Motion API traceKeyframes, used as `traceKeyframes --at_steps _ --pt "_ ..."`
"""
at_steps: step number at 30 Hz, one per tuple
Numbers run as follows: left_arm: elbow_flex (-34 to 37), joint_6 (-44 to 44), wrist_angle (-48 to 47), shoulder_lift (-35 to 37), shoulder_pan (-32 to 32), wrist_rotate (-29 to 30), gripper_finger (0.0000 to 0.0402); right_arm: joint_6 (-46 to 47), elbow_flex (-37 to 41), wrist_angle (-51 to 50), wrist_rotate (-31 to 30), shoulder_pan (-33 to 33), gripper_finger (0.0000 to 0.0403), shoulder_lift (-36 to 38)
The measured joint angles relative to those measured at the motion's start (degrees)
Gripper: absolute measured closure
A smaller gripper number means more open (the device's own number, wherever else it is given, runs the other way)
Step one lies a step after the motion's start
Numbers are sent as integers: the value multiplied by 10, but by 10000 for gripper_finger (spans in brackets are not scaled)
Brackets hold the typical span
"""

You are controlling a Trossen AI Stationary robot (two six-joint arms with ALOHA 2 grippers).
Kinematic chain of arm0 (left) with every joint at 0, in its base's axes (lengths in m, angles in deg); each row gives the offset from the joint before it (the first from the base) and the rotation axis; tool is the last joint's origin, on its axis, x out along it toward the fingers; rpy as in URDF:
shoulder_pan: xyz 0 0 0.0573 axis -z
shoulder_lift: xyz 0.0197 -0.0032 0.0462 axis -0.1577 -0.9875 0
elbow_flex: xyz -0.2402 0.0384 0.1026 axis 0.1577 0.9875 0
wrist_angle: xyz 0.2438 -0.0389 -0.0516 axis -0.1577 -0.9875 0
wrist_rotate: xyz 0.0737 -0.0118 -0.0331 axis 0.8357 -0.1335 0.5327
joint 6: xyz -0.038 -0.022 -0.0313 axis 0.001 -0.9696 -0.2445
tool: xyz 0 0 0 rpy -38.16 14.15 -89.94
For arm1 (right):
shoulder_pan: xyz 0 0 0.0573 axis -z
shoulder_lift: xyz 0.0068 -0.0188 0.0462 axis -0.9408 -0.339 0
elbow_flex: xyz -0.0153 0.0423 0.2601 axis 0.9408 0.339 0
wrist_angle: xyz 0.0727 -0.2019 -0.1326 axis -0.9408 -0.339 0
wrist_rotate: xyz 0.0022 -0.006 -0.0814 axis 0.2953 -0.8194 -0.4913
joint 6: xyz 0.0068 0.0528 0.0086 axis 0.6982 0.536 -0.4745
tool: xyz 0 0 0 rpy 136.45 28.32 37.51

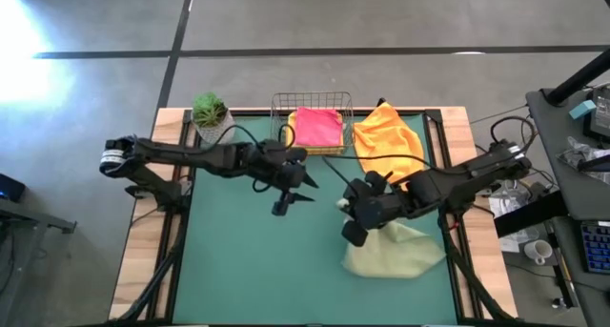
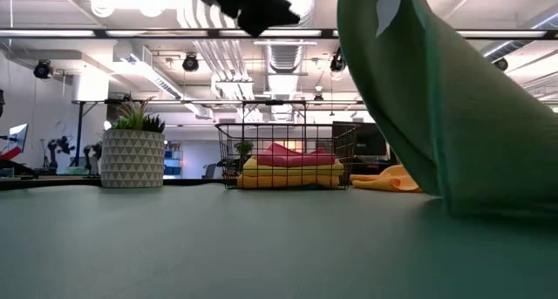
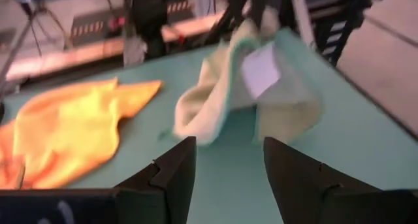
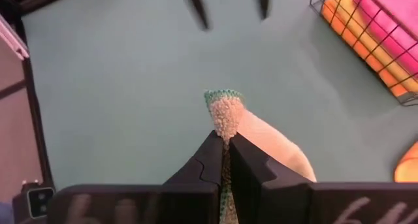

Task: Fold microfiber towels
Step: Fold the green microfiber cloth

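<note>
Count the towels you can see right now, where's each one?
4. Pale green towel pinched in the right claw; orange towel loose beside the wire basket; pink towel on a yellow towel inside it. More may be hidden underneath.

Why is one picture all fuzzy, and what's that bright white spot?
Left wrist view: the pale green towel and orange towel look smeared, likely motion blur. High view: glare whitens the floor's upper left corner. Low view: ceiling lights glare, and the towel looms huge.
</note>
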Motion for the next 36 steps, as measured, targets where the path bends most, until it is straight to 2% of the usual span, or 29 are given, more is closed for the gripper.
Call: traceKeyframes --at_steps 6,12,23,32,36 --pt "0 -42 62 -10 13 39 237 1 0 13 -11 0 394 12" --pt "0 -47 121 -37 19 39 237 -3 0 36 -15 1 394 16" --pt "0 -46 131 -50 37 21 237 -13 0 48 -43 1 394 27" --pt "0 -46 146 -56 37 47 237 -35 0 104 -43 1 394 27" --pt "0 -46 142 -56 37 98 237 -48 0 130 -42 1 394 27"
